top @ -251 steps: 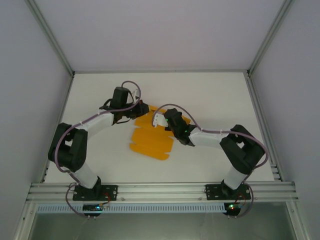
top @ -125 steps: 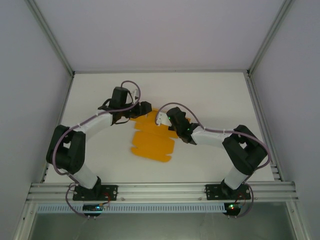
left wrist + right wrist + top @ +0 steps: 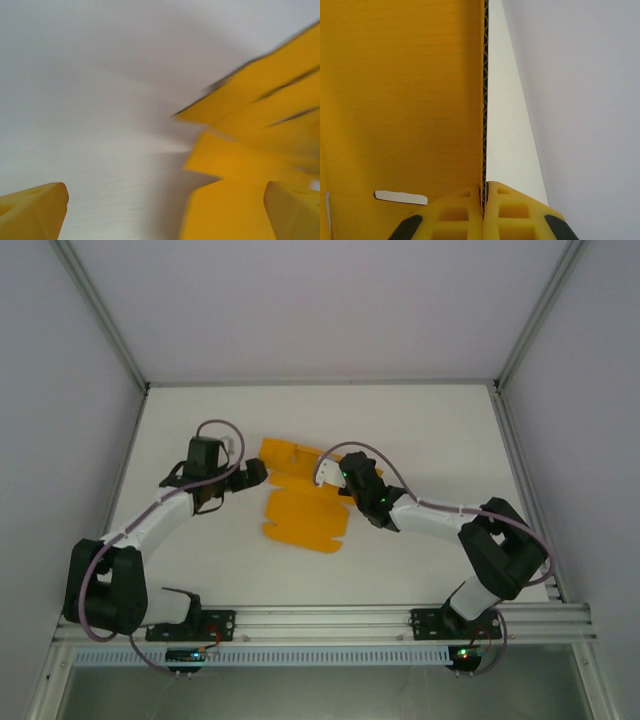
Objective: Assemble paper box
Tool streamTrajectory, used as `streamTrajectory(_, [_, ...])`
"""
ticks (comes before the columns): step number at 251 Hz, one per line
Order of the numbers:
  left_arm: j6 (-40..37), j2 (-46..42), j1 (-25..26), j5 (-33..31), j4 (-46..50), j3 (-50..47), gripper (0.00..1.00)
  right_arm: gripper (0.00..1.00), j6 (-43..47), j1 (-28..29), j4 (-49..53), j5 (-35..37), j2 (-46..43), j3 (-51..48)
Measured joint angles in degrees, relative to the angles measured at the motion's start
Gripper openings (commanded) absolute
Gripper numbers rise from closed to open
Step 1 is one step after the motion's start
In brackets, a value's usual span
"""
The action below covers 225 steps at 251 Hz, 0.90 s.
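Two pincers: right pincer (image 3: pixel 484 194) clamped on the paper box (image 3: pixel 305 520) edge, left pincer (image 3: pixel 165 210) spread apart.

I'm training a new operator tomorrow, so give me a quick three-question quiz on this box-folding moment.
1. True or false: the left gripper is clamped on the paper box.
2. What is the right gripper doing? A) hanging open B) pinching an edge of the paper box C) holding a screwdriver
3. Is the paper box folded into shape yet?
Key: 1. False; its jaws stand open, by the sheet's left side. 2. B. 3. No; it is a die-cut sheet with its back part held up off the table.
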<state>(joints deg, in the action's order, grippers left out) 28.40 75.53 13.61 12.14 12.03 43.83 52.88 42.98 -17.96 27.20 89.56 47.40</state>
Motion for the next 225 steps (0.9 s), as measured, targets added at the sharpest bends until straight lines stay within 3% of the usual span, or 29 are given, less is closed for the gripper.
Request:
streamTrajectory(153, [-2.29, 9.94, -1.60, -4.04, -4.66, -1.22, 0.91, 0.00, -4.66, -0.11, 2.36, -3.45, -2.75, -0.33])
streamTrajectory(225, [-2.97, 10.84, -1.62, 1.77, -10.40, -0.55, 0.84, 0.00, -6.67, -0.11, 3.06, -4.13, -2.80, -0.33])
